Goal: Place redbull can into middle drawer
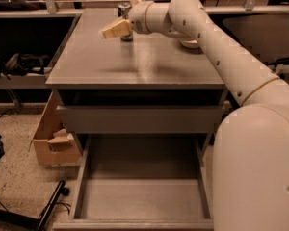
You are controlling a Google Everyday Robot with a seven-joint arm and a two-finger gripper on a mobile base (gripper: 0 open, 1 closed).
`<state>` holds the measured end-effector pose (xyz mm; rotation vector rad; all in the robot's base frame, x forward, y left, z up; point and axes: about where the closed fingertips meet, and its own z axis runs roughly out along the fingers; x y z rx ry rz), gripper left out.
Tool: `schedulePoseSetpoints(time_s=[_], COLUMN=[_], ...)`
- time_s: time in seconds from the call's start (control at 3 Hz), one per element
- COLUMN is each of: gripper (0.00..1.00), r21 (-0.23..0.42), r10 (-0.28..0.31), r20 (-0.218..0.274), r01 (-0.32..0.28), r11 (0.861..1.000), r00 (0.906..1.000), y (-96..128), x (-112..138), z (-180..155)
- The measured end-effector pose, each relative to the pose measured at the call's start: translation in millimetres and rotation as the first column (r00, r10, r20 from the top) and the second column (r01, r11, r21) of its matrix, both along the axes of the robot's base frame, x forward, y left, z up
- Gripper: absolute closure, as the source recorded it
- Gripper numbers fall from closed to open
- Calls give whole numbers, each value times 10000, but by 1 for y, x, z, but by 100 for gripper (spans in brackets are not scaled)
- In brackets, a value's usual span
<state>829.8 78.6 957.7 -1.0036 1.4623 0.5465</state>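
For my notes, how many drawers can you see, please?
2: a closed drawer front under the cabinet top, and the open middle drawer below it; others may be hidden. The gripper hovers by the redbull can.
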Motion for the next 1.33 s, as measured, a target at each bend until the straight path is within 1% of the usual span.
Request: schedulePoseSetpoints(time_s=[0.33, 0.67, 1.0, 1.33], gripper=[0, 0, 0, 17], r21=[220, 384, 655, 908], r10=[-834, -1638, -2144, -2387], r20=[4, -93, -276, -380], r01=[834, 1641, 2158, 2412], r11=[9963, 9857, 9742, 9662], r00=[9965, 9864, 9764, 9704], y=[2, -3, -3, -1], x=[38, 73, 97, 111], z=[-8, -11, -15, -22])
